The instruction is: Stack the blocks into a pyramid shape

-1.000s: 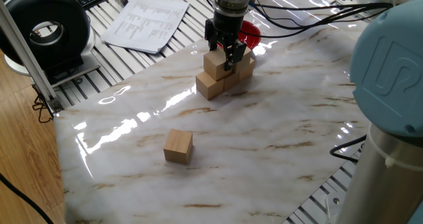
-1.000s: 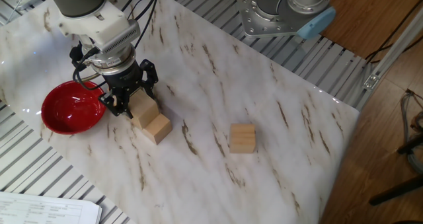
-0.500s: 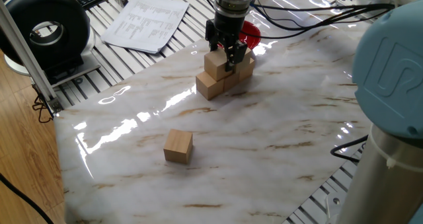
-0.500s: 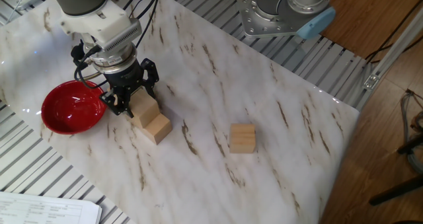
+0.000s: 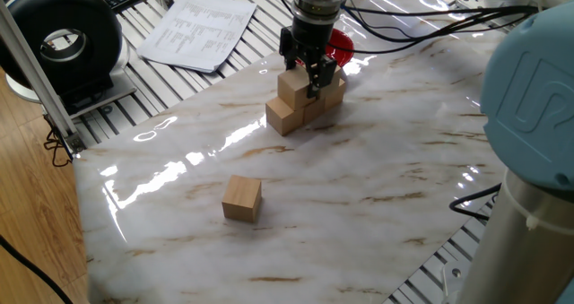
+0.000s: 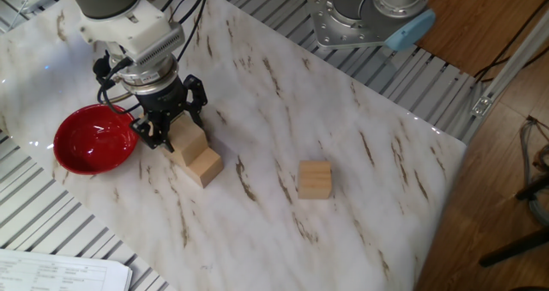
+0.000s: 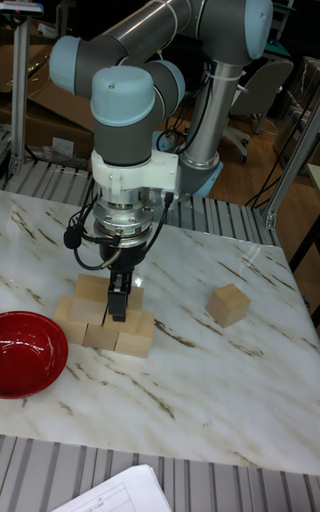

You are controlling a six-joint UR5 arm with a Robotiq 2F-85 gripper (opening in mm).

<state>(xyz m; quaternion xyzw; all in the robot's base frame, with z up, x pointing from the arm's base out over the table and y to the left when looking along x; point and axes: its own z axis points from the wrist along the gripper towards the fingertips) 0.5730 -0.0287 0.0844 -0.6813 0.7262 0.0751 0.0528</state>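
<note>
A stack of light-tan blocks (image 5: 287,116) (image 6: 204,166) (image 7: 133,340) stands beside the red bowl, with three in the bottom row and others on top. My gripper (image 5: 303,71) (image 6: 171,124) (image 7: 118,303) hangs straight down over the upper row. It is open, with one finger on each side of an upper block (image 5: 292,87) (image 6: 186,138). In the tall fixed view the near finger hides part of that block. One loose block (image 5: 242,198) (image 6: 315,179) (image 7: 228,305) lies alone on the marble table, well away from the stack.
A red bowl (image 5: 341,46) (image 6: 94,138) (image 7: 27,352) sits right against the far side of the stack. Printed papers (image 5: 199,30) and a black round device (image 5: 58,39) lie off the table's edge. My own arm's base (image 6: 369,16) stands at another edge.
My gripper has shifted only slightly over the stack. None of the blocks has moved.
</note>
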